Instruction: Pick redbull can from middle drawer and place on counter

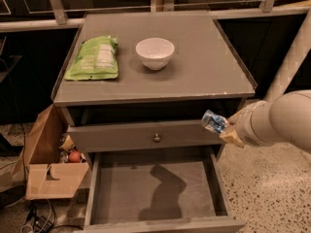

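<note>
My gripper is at the right, in front of the cabinet's right edge, below the counter's front edge. It is shut on the redbull can, a small silver and blue can held tilted above the right side of the open middle drawer. The drawer floor is bare, with the arm's shadow on it. The grey counter lies above and behind the can.
A white bowl and a green snack bag sit on the counter. A shut drawer front with a round knob is above the open drawer. A cardboard box with items stands on the floor at left.
</note>
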